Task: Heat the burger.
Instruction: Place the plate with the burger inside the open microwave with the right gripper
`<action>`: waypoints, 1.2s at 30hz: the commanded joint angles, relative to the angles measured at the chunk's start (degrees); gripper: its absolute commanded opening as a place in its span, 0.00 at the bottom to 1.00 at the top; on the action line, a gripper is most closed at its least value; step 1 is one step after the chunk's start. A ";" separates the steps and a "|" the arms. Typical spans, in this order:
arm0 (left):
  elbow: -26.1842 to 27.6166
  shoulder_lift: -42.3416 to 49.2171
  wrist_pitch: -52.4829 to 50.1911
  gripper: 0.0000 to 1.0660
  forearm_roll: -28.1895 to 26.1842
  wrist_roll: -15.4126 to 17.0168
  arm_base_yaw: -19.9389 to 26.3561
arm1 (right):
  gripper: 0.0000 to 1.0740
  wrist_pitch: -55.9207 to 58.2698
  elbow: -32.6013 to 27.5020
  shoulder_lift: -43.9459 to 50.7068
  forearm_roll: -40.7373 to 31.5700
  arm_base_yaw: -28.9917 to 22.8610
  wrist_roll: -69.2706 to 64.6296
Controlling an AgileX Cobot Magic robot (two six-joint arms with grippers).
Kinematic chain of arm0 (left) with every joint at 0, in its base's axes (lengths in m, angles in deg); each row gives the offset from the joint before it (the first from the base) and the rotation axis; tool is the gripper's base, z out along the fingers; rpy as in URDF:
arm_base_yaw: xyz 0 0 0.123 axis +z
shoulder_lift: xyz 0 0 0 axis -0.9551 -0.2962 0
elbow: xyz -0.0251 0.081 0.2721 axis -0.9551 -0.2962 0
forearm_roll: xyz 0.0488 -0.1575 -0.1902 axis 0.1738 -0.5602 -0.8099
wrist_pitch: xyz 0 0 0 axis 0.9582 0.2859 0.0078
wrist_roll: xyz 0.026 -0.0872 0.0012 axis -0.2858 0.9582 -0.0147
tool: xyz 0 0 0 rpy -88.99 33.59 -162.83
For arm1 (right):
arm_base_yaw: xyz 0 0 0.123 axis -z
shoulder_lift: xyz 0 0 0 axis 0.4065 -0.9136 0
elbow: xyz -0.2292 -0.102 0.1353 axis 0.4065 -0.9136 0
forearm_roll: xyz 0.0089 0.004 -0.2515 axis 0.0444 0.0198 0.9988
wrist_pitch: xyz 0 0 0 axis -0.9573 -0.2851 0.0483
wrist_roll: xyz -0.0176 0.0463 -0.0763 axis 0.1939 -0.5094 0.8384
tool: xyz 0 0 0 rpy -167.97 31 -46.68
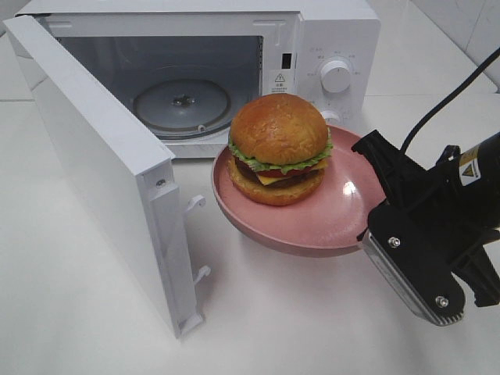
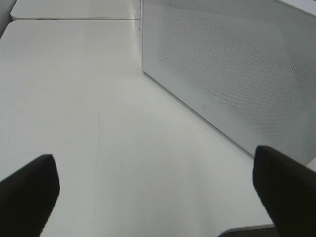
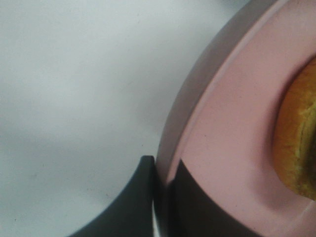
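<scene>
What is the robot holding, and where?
The right gripper pinches the pink plate by its rim, burger sitting on it. The left gripper holds nothing.

My right gripper (image 3: 160, 170) clamps the plate (image 1: 344, 223) by its rim. The burger (image 1: 279, 148) sits on it, just before the microwave (image 1: 336, 47), whose door (image 1: 94, 172) stands swung out left, turntable (image 1: 181, 103) inside.

A white microwave (image 1: 328, 31) stands on a white table (image 1: 297, 328). Its door (image 1: 94, 156) is swung wide open, on the side away from the dial (image 1: 336, 76), and two latch hooks show on the door's free edge. A round glass turntable (image 1: 181, 101) lies inside the microwave. A pink plate (image 1: 344, 211) is just in front of the microwave's opening, toward the dial side.
</scene>
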 commanded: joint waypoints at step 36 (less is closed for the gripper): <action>-0.06 0.11 0.06 0.94 -0.40 -0.06 -0.17 | 0.00 1.09 17.93 -15.07 -0.46 -3.15 -0.23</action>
